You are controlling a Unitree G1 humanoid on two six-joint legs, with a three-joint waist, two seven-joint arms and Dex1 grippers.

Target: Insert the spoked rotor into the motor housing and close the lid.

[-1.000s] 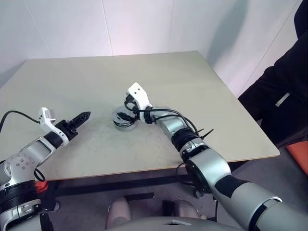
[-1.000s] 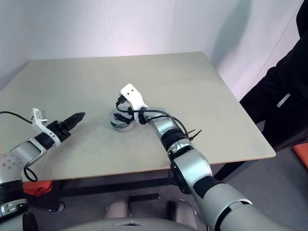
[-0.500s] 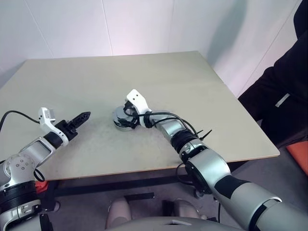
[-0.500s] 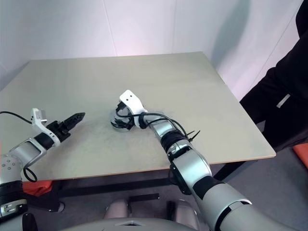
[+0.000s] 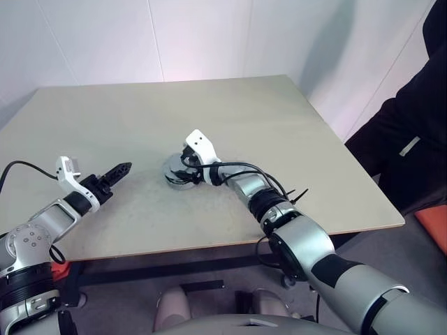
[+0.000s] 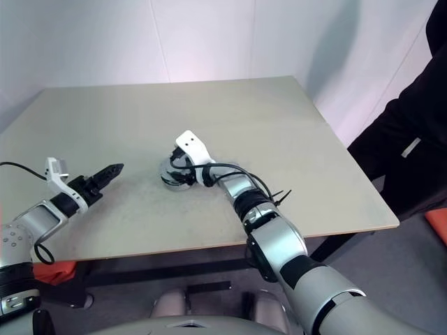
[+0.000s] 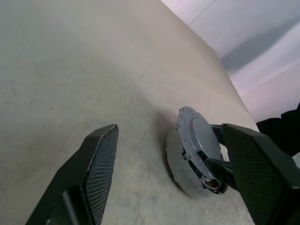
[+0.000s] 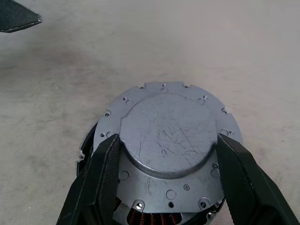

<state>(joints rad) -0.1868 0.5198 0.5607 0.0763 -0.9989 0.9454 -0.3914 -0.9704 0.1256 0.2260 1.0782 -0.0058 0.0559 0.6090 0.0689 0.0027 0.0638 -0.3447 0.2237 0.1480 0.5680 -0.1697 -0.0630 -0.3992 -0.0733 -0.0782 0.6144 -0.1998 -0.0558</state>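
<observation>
The motor housing (image 7: 180,174) stands mid-table, copper windings showing at its near edge (image 8: 151,218). The light-grey lid (image 8: 168,133) with its notched rim lies on top of it, tilted and slightly off-centre. My right gripper (image 5: 184,169) reaches over it, and its two black fingers (image 8: 105,173) press against both sides of the lid's raised centre. My left gripper (image 5: 120,169) hovers open a short way to the left of the housing, nothing between its fingers (image 7: 96,159). The spoked rotor is hidden.
The beige table (image 5: 279,118) stretches bare around the housing, with its front edge near me. A person in black clothing (image 5: 412,139) stands at the table's right side.
My right gripper has come down over the lid and its fingers have closed in against the raised centre. The left arm has not moved.
</observation>
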